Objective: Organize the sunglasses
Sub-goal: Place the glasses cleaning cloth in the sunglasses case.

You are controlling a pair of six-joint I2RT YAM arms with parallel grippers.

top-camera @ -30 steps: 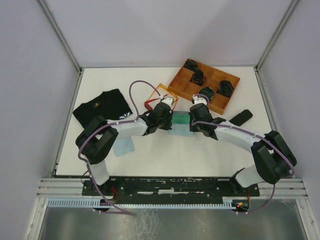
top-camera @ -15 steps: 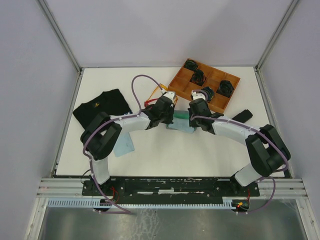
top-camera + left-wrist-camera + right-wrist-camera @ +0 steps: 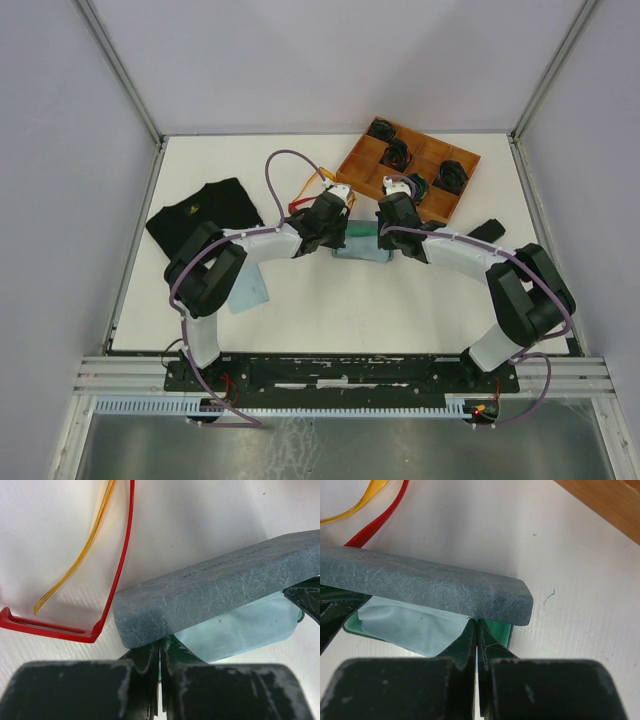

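Observation:
The sunglasses lie behind my left arm: a red pair [image 3: 299, 207] and an orange-yellow pair [image 3: 322, 180]. From the left wrist I see only a red temple [image 3: 121, 555] and an orange temple [image 3: 80, 555] on the white table. A grey-blue case [image 3: 360, 246] sits between my grippers, its lid [image 3: 215, 585] hinged over a green inside and a light blue cloth [image 3: 240, 625]. My left gripper [image 3: 161, 647] is shut, its tips under the lid's left end. At the lid's other end my right gripper [image 3: 477, 626] is shut too, beside the green base [image 3: 501, 630] and the cloth [image 3: 405, 627].
A wooden compartment tray [image 3: 352, 165] with several black items stands at the back right; its corner [image 3: 610, 500] shows in the right wrist view. A black case [image 3: 487, 232] lies behind my right arm. A black garment [image 3: 205, 212] and a light blue cloth [image 3: 247, 293] lie at the left.
Both arms have stretched farther toward the back of the table, over the case. Less of the case's green inside shows from above. Both grippers stayed shut.

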